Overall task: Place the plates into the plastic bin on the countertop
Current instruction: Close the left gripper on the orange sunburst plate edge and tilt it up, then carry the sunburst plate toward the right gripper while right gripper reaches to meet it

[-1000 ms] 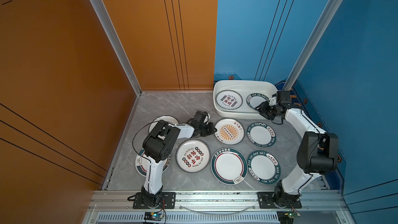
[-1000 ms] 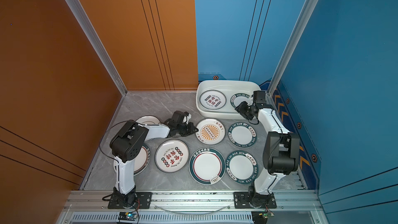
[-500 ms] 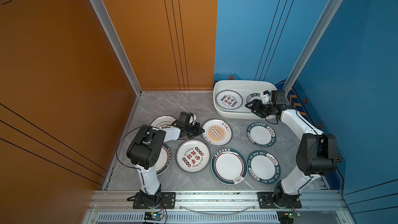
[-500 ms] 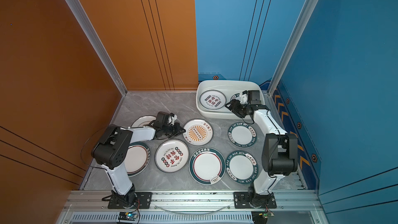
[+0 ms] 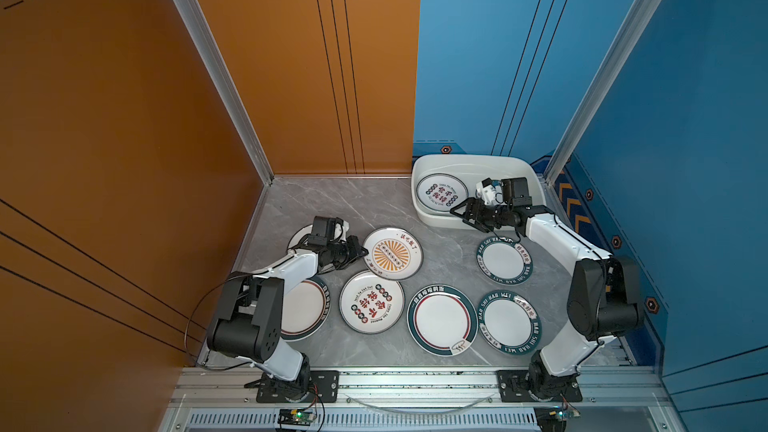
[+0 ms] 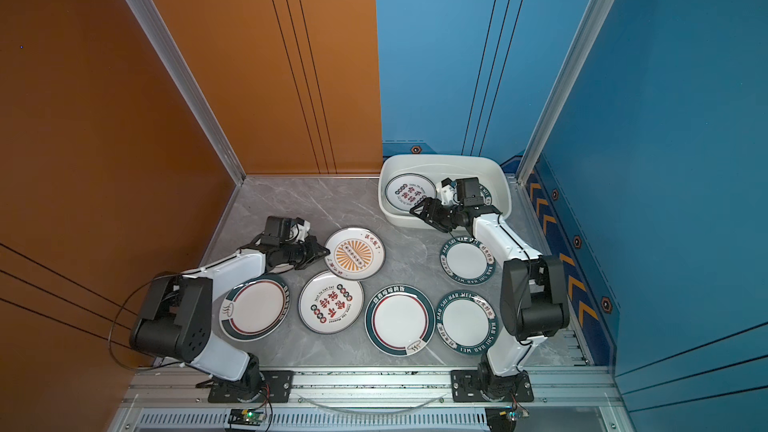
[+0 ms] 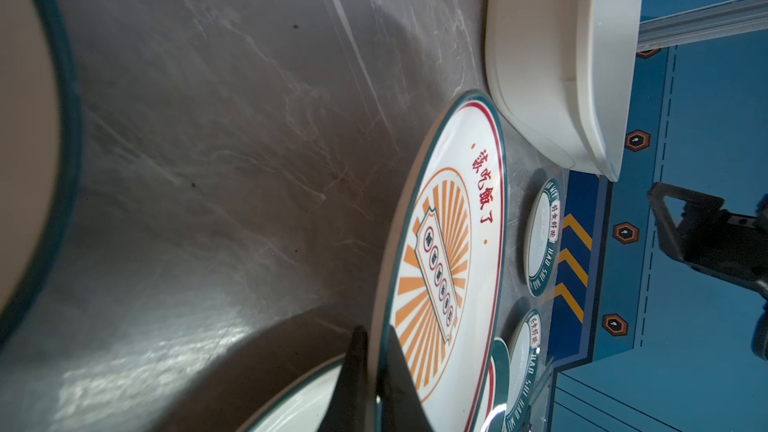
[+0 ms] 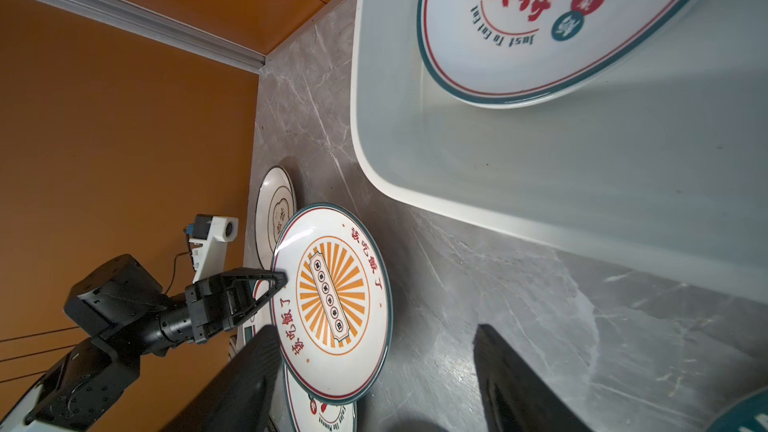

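The left end effector point(image 5: 362, 251) pinches the sunburst plate point(image 5: 392, 254) by its left rim, an edge grip for lifting it off the counter point(image 5: 332, 201). The right end effector point(image 5: 459, 216) gapes empty at the far-right plastic bin point(image 5: 434, 218).

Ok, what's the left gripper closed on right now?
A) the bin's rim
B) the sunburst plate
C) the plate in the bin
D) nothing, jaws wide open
B: the left gripper is shut on the rim of the sunburst plate; the left wrist view shows its fingers pinching that rim.
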`<action>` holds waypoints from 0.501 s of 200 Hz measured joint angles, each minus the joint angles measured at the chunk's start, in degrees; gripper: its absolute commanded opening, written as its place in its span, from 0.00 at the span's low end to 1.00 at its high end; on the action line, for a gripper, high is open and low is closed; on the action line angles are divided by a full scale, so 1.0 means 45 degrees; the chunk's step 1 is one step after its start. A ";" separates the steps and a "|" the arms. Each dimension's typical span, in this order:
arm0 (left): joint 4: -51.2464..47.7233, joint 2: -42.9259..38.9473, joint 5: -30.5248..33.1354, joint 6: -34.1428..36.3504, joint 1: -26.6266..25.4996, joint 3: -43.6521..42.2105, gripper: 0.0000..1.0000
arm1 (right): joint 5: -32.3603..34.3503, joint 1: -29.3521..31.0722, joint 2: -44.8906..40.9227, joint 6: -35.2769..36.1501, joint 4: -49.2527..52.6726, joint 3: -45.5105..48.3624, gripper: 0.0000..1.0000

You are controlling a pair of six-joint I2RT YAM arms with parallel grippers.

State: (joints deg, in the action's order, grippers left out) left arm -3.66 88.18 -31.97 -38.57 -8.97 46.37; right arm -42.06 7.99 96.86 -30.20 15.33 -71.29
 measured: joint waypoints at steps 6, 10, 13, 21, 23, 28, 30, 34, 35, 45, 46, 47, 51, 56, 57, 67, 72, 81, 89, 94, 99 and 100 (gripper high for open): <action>-0.0146 -0.0223 -0.0063 0.0044 0.0131 0.0010 0.00 | 0.0000 0.0121 0.0000 0.0000 0.0000 0.0000 0.76; -0.0228 -0.0350 -0.0102 0.0053 0.0209 0.0019 0.00 | 0.0000 0.0194 0.0000 0.0000 0.0000 0.0000 0.76; -0.0306 -0.0408 -0.0126 0.0058 0.0243 0.0024 0.00 | 0.0000 0.0262 0.0000 0.0000 -0.0005 0.0000 0.76; -0.0510 -0.0612 -0.0214 0.0092 0.0389 0.0073 0.00 | -0.0034 0.0408 0.0019 0.0000 -0.0029 0.0000 0.76; -0.0554 -0.0641 -0.0223 0.0107 0.0413 0.0083 0.00 | -0.0049 0.0442 0.0024 0.0000 -0.0044 0.0000 0.76; -0.0675 -0.0748 -0.0272 0.0146 0.0491 0.0121 0.00 | -0.0083 0.0549 0.0053 -0.0005 -0.0107 0.0000 0.76; -0.0738 -0.0787 -0.0291 0.0165 0.0515 0.0141 0.00 | -0.0092 0.0578 0.0063 -0.0005 -0.0126 0.0000 0.76; -0.0821 -0.0845 -0.0311 0.0189 0.0554 0.0175 0.00 | -0.0121 0.0641 0.0087 -0.0005 -0.0194 0.0000 0.76; -0.0835 -0.0850 -0.0316 0.0189 0.0563 0.0180 0.00 | -0.0131 0.0665 0.0097 -0.0005 -0.0199 0.0000 0.76; -0.1020 -0.1001 -0.0389 0.0238 0.0661 0.0257 0.00 | -0.0267 0.0850 0.0194 -0.0015 -0.0325 0.0000 0.76; -0.1025 -0.1010 -0.0393 0.0233 0.0670 0.0262 0.00 | -0.0282 0.0869 0.0204 -0.0015 -0.0330 0.0000 0.76; -0.1035 -0.1015 -0.0398 0.0238 0.0675 0.0272 0.00 | -0.0291 0.0894 0.0214 -0.0015 -0.0345 0.0000 0.76; -0.1088 -0.1064 -0.0423 0.0238 0.0690 0.0291 0.00 | -0.0330 0.0937 0.0248 -0.0024 -0.0384 0.0000 0.76; -0.1141 -0.1132 -0.0471 0.0233 0.0738 0.0301 0.00 | -0.0393 0.1025 0.0311 -0.0039 -0.0471 0.0000 0.76; -0.1137 -0.1141 -0.0481 0.0233 0.0743 0.0301 0.00 | -0.0408 0.1035 0.0321 -0.0049 -0.0481 0.0000 0.76; -0.1190 -0.1263 -0.0578 0.0223 0.0758 0.0301 0.00 | -0.0627 0.1171 0.0481 -0.0058 -0.0661 0.0000 0.75; -0.1195 -0.1321 -0.0651 0.0189 0.0767 0.0301 0.00 | -0.0714 0.1219 0.0554 -0.0063 -0.0719 0.0000 0.75; -0.1195 -0.1384 -0.0753 0.0136 0.0767 0.0311 0.00 | -0.0947 0.1316 0.0753 -0.0102 -0.0860 0.0000 0.75; -0.1200 -0.1423 -0.0869 0.0068 0.0767 0.0345 0.00 | -0.1107 0.1375 0.0913 -0.0126 -0.0918 0.0000 0.75; -0.1200 -0.1433 -0.0947 0.0010 0.0767 0.0384 0.00 | -0.1229 0.1399 0.1010 -0.0146 -0.0952 0.0000 0.75; -0.1200 -0.1438 -0.1005 -0.0029 0.0767 0.0442 0.00 | -0.1365 0.1428 0.1122 -0.0155 -0.0996 0.0000 0.75; -0.1200 -0.1438 -0.1005 -0.0029 0.0767 0.0442 0.00 | -0.1389 0.1438 0.1151 -0.0155 -0.1001 0.0000 0.75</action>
State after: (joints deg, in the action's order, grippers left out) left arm -9.06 81.71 -36.49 -38.70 -5.52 48.36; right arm -48.31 14.46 102.04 -30.89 10.83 -71.29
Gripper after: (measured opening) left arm 0.080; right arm 0.752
